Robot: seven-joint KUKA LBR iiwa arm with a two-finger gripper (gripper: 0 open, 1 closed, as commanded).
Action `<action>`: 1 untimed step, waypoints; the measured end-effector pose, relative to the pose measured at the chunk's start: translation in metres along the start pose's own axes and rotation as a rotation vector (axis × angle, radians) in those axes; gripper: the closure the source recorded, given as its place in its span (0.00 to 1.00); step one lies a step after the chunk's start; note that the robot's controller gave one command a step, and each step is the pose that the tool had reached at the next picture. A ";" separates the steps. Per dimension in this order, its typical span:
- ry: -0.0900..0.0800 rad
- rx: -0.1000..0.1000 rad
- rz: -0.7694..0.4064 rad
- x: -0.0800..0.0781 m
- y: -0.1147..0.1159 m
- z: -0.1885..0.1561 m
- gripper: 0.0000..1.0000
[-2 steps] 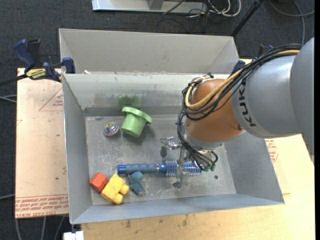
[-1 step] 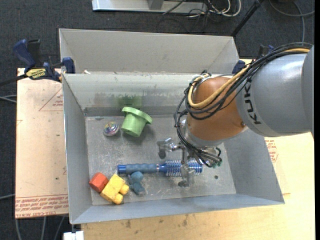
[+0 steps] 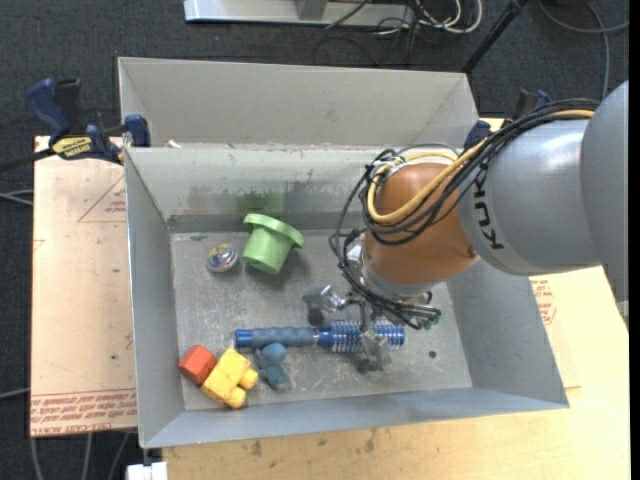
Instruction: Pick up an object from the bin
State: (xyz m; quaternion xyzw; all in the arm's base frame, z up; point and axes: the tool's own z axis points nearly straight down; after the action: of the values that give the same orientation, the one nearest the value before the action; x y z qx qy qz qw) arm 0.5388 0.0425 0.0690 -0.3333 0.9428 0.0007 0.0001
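Observation:
My gripper (image 3: 372, 330) reaches down under the orange wrist cover at the bin's front right. It sits right over the bristled end of a blue brush (image 3: 285, 338), which lies flat along the front of the floor with its handle pointing left. The gripper hides part of the brush head. A small blue-grey piece (image 3: 272, 370) lies just below the handle's left end.
A green cup (image 3: 268, 240) lies on its side near the back wall, with a small silvery round thing (image 3: 221, 259) to its left. An orange block (image 3: 196, 362) and a yellow brick (image 3: 229, 378) sit in the front left corner. The arm covers the bin's right side.

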 end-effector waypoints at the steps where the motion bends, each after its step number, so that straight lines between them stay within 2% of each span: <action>1: -0.001 0.000 0.003 -0.001 0.000 0.000 0.00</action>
State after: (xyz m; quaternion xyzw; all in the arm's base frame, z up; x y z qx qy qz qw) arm 0.5391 0.0431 0.0690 -0.3321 0.9433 0.0008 0.0005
